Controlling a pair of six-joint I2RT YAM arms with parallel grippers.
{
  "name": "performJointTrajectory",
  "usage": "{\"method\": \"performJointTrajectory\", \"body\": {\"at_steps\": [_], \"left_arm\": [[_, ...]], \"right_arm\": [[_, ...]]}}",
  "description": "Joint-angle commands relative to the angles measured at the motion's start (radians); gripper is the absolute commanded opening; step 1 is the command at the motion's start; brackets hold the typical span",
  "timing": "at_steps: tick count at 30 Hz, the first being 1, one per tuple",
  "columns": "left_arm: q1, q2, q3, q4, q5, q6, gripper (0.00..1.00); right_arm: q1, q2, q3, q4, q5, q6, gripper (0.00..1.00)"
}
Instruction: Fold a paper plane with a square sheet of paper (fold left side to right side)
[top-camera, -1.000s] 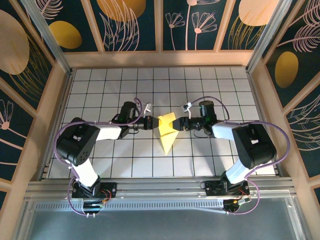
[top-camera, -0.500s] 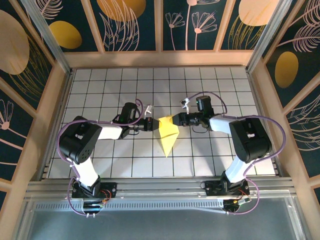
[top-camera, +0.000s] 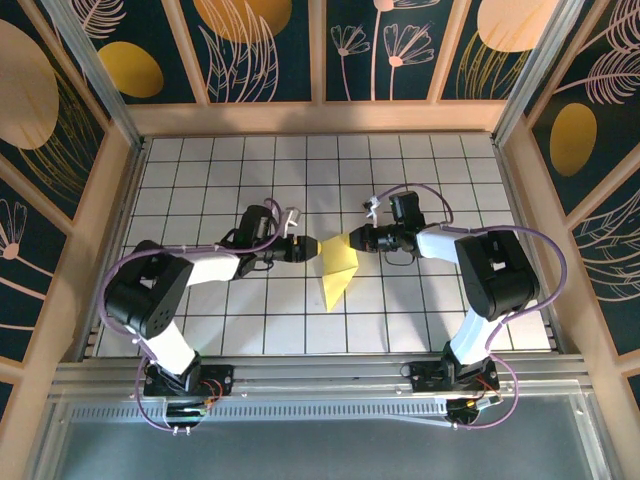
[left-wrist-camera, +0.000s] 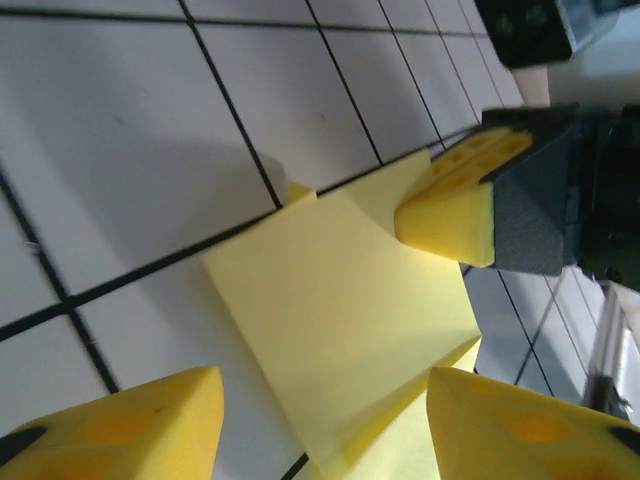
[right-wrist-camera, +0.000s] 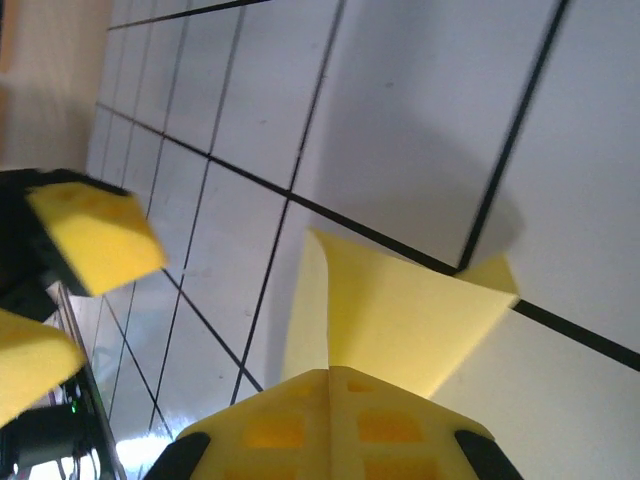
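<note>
The paper plane (top-camera: 336, 270) is over the middle of the table (top-camera: 200, 170), between the two arms. It is a slim yellow kite with its long axis running near to far. The point aims toward the near edge and leans a little left, and the wide end is on the far side.

Both arms work at that wide far end, one on each flank. The right gripper (top-camera: 357, 240) touches the far right corner. In the right wrist view its pads are pressed together with a lifted, curved flap of the paper running up between them, so it is closed on the paper. The left gripper (top-camera: 306, 247) sits just beside the far left edge. Its pads stand apart in the left wrist view, with the sheet held up off the table below and between them, so it grips nothing.

The fold should turn about the near-far crease, carrying the left side across to the right. The left gripper is nearer the side that has to travel. The right gripper holds the side that receives it.
</note>
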Motion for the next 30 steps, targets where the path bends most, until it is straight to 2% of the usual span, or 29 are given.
{"method": "performJointTrajectory", "body": {"at_steps": [1, 5, 10, 18, 22, 30], "left_arm": [[-0.052, -0.066, 0.059, -0.234, -0.199, 0.124, 0.57], [-0.155, -0.105, 0.089, -0.341, -0.317, 0.147, 0.57], [-0.326, -0.104, 0.142, -0.429, -0.501, 0.125, 0.58], [-0.542, 0.088, 0.357, -0.597, -0.745, 0.127, 0.59], [-0.584, 0.212, 0.447, -0.66, -0.835, 0.128, 0.62], [-0.614, 0.351, 0.573, -0.785, -0.999, 0.098, 0.62]], "right_arm": [[-0.009, 0.023, 0.046, -0.083, 0.069, 0.097, 0.0], [-0.012, 0.037, 0.059, -0.108, 0.088, 0.17, 0.0], [-0.018, 0.05, 0.087, -0.136, 0.082, 0.226, 0.0], [-0.025, 0.071, 0.119, -0.168, 0.091, 0.247, 0.0], [-0.025, 0.071, 0.114, -0.161, 0.096, 0.253, 0.0], [-0.026, 0.075, 0.102, -0.147, 0.08, 0.252, 0.0]]}}
